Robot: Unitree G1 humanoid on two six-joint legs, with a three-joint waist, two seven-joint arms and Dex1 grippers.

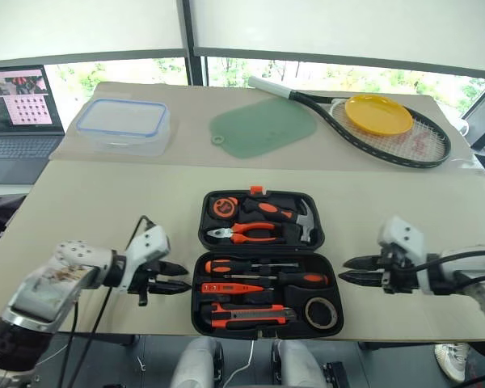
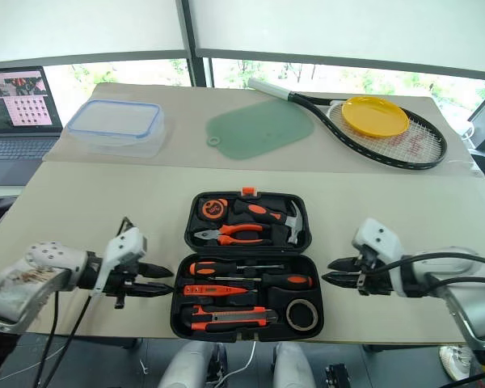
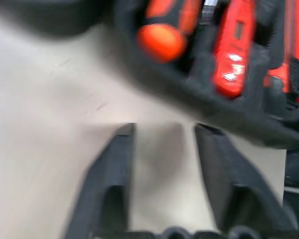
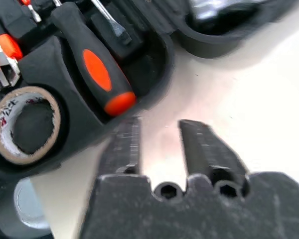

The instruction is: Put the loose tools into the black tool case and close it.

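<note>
I see the black tool case [image 1: 259, 263] lying open on the table [image 1: 89, 210], with both screwdrivers [image 1: 263, 272], the tester, the utility knife [image 1: 246, 315] and the tape roll [image 1: 321, 312] seated in its near half. The left end effector [image 1: 175, 278] and right end effector [image 1: 357, 271] flank it, jaws parted, empty. I judge loading complete; closing the lid comes next.

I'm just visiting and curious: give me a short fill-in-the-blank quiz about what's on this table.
1. The black tool case lies ___ between the two grippers.
2. The tape roll sits in the case's ___ half.
3. The yellow plate rests on a tennis ___.
4. The left gripper and right gripper both hold ___.

Missing words: open; near; racket; nothing
</note>
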